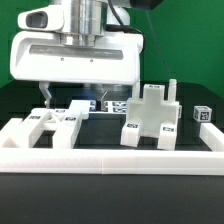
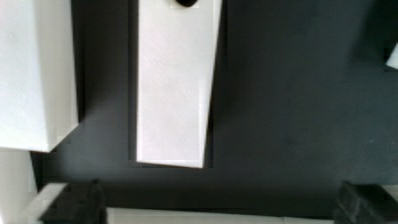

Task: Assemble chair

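In the wrist view a long white chair bar [image 2: 178,90] lies on the black table, a dark hole at its far end. Beside it sits a wide white chair panel [image 2: 32,75]. My gripper [image 2: 222,203] is open; its dark fingertips [image 2: 71,203] stand wide apart with nothing gripped between them. In the exterior view the gripper [image 1: 68,98] hangs low over the front of the work area, just above a flat slotted white piece [image 1: 50,124] with tags. A blocky upright white piece [image 1: 150,115] stands toward the exterior view's right.
A low white border rail [image 1: 110,160] runs along the front and sides of the work area. A small tagged white cube [image 1: 203,114] sits at the exterior view's far right. Tags of the marker board [image 1: 108,103] show behind the pieces.
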`<action>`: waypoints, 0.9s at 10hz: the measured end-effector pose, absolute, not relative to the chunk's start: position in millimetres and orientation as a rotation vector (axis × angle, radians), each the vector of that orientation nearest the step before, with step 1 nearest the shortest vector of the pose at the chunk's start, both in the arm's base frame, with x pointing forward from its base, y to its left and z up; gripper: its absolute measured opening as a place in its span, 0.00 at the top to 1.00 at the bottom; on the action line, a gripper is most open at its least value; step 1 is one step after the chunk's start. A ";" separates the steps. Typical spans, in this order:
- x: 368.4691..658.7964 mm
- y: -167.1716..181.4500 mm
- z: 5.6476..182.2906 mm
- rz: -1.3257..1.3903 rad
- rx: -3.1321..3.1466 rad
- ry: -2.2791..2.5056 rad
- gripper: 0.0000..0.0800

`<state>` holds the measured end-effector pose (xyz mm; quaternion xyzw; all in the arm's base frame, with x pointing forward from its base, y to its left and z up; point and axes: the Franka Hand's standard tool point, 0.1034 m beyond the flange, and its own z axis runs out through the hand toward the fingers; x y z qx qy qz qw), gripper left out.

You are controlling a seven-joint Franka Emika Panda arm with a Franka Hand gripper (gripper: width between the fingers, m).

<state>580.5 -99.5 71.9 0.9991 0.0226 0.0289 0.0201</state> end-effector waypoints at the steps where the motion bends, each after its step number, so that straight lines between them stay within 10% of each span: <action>1: 573.2 -106.6 67.4 0.081 3.107 0.095 0.19; 9: 554.0 -112.6 28.1 -0.048 3.119 0.067 0.19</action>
